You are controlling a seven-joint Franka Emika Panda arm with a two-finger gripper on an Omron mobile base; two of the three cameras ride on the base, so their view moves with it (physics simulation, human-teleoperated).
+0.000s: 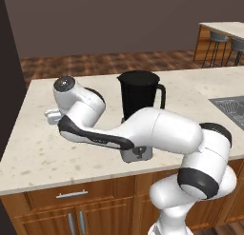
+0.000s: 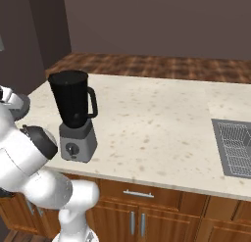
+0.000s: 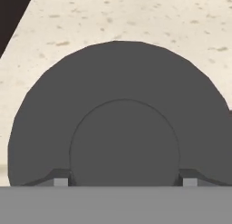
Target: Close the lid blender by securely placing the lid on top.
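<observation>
The lid [image 3: 120, 128] is seen in the hand view held up in the air above the pale speckled counter [image 3: 136, 19], directly beneath the hand [image 3: 121, 180] and very close to it. The dark grey disc spreads well beyond the hand on both sides, and its raised round centre sits between the two finger tips [image 3: 61, 180], one tip being seen at each edge of that centre. The tips are spread just about as wide as the raised centre, and hold the lid by it.

In the left base view the arm is bent low over the left part of the counter [image 1: 43, 153], and the hand itself is hidden behind the arm's white links. The blender [image 1: 137, 105] is found on the same counter, off to the side of the hand and well apart from the lid, upright, with its black jar open at the top. In the right base view the blender [image 2: 74, 113] shows its grey base and round dial, with the handle turned toward the sink [image 2: 235, 148].
</observation>
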